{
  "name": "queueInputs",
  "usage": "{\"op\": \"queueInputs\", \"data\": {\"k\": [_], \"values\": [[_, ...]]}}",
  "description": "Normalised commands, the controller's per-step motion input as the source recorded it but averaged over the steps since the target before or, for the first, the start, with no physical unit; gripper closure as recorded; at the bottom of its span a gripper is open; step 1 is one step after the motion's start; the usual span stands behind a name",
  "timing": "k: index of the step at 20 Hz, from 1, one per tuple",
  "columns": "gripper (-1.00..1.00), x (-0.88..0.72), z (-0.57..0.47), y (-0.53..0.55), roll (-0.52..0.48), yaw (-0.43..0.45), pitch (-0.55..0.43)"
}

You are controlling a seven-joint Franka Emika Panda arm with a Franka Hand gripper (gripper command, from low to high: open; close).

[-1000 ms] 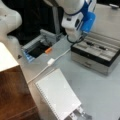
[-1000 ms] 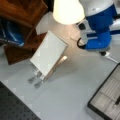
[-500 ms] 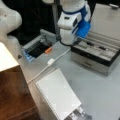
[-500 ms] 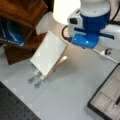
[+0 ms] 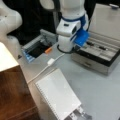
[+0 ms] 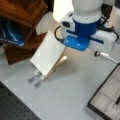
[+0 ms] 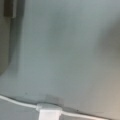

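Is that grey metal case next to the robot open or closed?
Open. In a front view the grey metal case has its lid tilted up behind it, and the tray inside, holding small dark tools, is exposed.

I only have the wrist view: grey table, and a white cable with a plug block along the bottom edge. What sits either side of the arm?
Observer: In a front view, an open metal tool case lies at the view's right of the end effector.
Operator: And the other side?
Observer: An open grey box with a dark inside, at the view's left; a small orange item lies at its near edge.
Operator: Where does the cable run?
Observer: The white cable leads from under the arm toward the view's bottom left, alongside a white spiral pad.
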Motion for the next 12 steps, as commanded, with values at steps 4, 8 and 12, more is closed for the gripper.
{"op": "queueInputs", "data": {"k": [4, 8, 12], "values": [[-1.00, 0.12, 0.13, -0.13, -0.061, -0.031, 0.119], [-1.00, 0.11, 0.18, -0.07, -0.046, -0.053, 0.180], [-1.00, 0.11, 0.18, -0.09, -0.038, -0.030, 0.190]]}}
